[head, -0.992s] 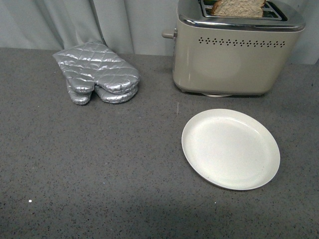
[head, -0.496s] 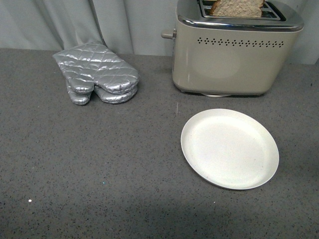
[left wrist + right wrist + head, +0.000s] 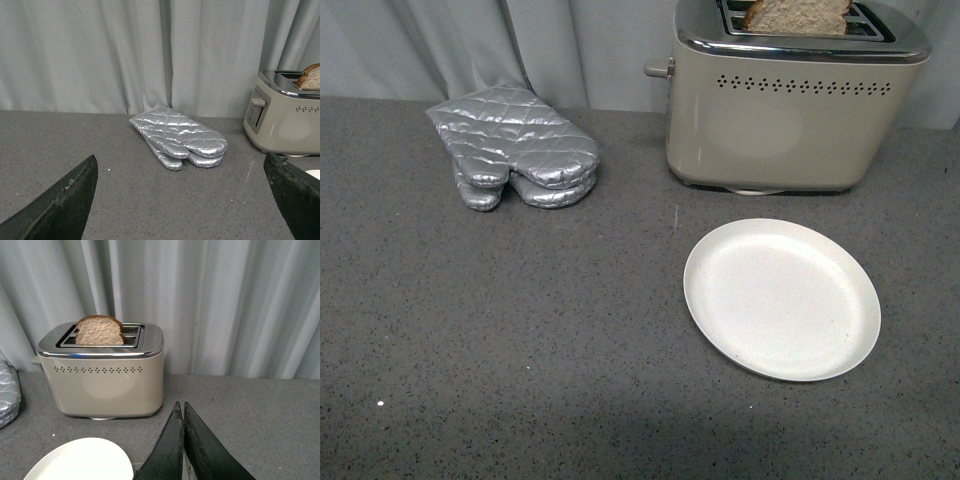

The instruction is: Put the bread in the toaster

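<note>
The beige toaster (image 3: pixel 790 110) with a chrome top stands at the back right of the grey counter. A slice of brown bread (image 3: pixel 798 15) stands upright in one slot, its rounded top sticking out. Both also show in the right wrist view, the toaster (image 3: pixel 105 382) and the bread (image 3: pixel 99 331). My right gripper (image 3: pixel 181 406) is shut and empty, high over the counter, apart from the toaster. My left gripper (image 3: pixel 182 165) is open and empty, its black fingers (image 3: pixel 60 205) wide apart, facing the oven mitts. Neither arm shows in the front view.
A white empty plate (image 3: pixel 782 297) lies in front of the toaster. Silver quilted oven mitts (image 3: pixel 515 145) lie stacked at the back left, also in the left wrist view (image 3: pixel 180 137). A grey curtain (image 3: pixel 570 40) hangs behind the counter.
</note>
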Motion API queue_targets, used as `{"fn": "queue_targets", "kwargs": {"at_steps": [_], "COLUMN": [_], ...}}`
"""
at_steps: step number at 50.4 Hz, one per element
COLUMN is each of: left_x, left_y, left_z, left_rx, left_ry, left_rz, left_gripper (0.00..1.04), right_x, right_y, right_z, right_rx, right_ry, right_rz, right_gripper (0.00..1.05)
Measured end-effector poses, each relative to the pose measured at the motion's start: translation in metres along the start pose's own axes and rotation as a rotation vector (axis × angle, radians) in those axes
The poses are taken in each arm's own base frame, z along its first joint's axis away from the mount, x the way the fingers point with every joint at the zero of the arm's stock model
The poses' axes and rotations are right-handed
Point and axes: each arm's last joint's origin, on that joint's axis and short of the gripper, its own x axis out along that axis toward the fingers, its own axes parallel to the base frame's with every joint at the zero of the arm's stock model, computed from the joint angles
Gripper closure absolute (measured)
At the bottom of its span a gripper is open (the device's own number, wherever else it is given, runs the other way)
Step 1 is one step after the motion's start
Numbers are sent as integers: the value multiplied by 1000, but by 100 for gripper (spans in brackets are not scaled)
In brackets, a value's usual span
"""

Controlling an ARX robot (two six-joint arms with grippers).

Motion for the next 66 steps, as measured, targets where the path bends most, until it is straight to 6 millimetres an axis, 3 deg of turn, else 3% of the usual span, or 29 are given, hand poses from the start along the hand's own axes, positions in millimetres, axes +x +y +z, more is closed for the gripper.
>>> {"fn": "queue_targets", "kwargs": {"at_steps": [16, 66], "left_x": [0, 0], "left_y": [0, 0], "left_z": [0, 0], "left_rx": [0, 0], "left_ry": [0, 0], "left_rz": [0, 0], "left_gripper": [7, 7], "right_x": [-13, -47], "right_y": [0, 0], "right_z": [-13, -13], "right_rx": [0, 0], "right_ry": [2, -7], "right_rz": [0, 1], "right_gripper": [104, 104]}}
